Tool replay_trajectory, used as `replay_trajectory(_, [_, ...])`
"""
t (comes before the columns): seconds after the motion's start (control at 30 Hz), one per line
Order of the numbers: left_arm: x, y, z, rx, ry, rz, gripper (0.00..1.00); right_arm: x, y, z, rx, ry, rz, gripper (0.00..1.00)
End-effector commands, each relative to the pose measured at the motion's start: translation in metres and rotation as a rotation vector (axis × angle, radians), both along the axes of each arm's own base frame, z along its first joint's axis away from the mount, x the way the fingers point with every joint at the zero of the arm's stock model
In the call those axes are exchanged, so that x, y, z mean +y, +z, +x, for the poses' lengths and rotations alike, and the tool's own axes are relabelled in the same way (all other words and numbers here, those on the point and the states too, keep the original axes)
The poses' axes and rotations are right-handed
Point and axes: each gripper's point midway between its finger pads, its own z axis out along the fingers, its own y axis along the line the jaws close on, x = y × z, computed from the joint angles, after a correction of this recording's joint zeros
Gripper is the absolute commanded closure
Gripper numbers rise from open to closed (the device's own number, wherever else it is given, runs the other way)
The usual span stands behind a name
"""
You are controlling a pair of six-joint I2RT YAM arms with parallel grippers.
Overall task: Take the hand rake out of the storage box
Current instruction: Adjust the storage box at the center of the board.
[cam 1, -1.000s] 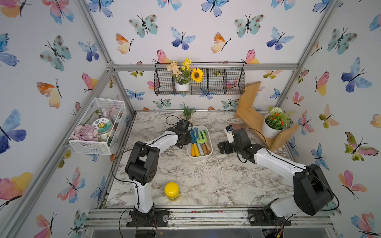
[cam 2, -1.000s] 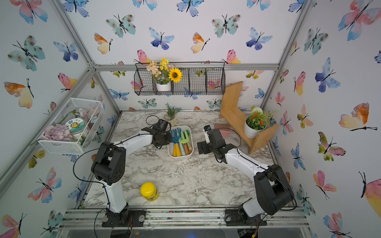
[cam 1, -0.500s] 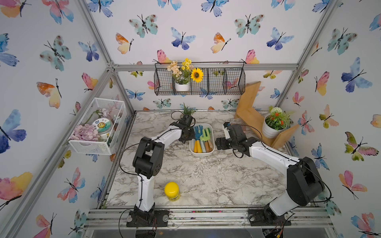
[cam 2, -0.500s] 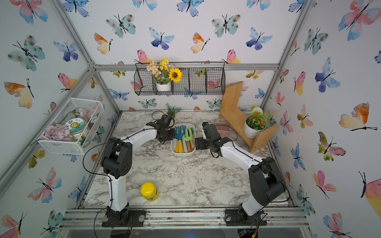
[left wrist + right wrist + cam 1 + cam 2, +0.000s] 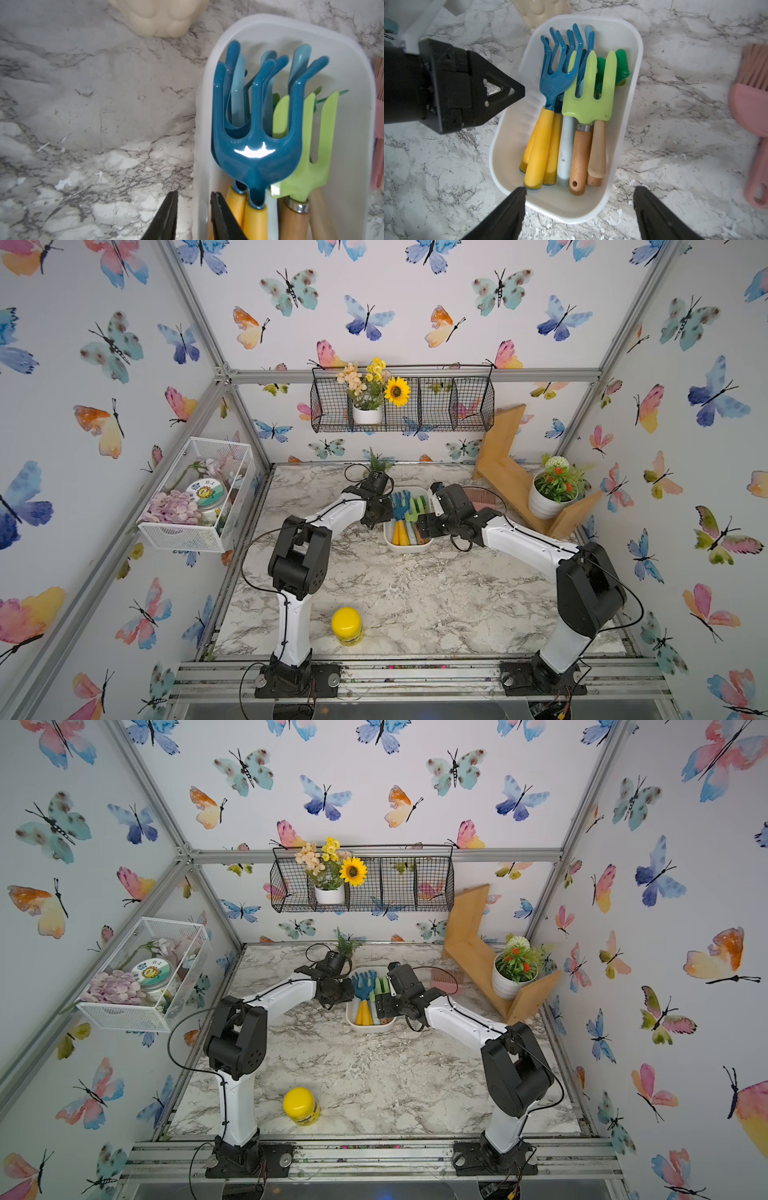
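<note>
In both top views, bare desk (image 5: 415,593) lies before the storage box (image 5: 409,549); the hand rake (image 5: 400,506) sits inside among tools. Left wrist: the left gripper (image 5: 193,193) has its fingers (image 5: 166,218) slightly parted astride the box wall. Right wrist: the right gripper (image 5: 580,188) is spread wide, flanking the handle end.

Storage box (image 5: 515,133): one. Inside it: yellow handles (image 5: 538,145), three; pale blue handle (image 5: 565,145), one; wooden handles (image 5: 580,158), at least two. Dark blue hand rakes (image 5: 556,81): two at least. Lime fork head (image 5: 589,99): one. Dark green head (image 5: 622,68): one. On tabletop (image 5: 415,593): yellow jar (image 5: 347,624), one; pink brush (image 5: 751,112), one.
</note>
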Motion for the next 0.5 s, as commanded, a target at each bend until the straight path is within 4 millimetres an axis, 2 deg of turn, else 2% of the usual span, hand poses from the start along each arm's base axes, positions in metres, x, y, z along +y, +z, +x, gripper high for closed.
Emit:
replay_trajectory(0.0, [0.019, 0.053, -0.003, -0.102, 0.022, 0.000, 0.66, 0.010, -0.008, 0.000, 0.023, -0.004, -0.039, 0.17])
replay_trajectory(0.13, [0.042, 0.065, -0.012, -0.122, 0.052, 0.022, 0.66, 0.027, -0.018, 0.004, 0.035, 0.004, -0.054, 0.21])
replay_trajectory(0.27, [0.069, 0.065, -0.023, -0.116, 0.087, 0.063, 0.66, 0.043, -0.030, 0.008, 0.054, 0.010, -0.074, 0.27])
replay_trajectory(0.47, [0.088, 0.063, -0.036, -0.118, 0.106, 0.113, 0.66, 0.058, -0.040, 0.015, 0.053, 0.001, -0.076, 0.39])
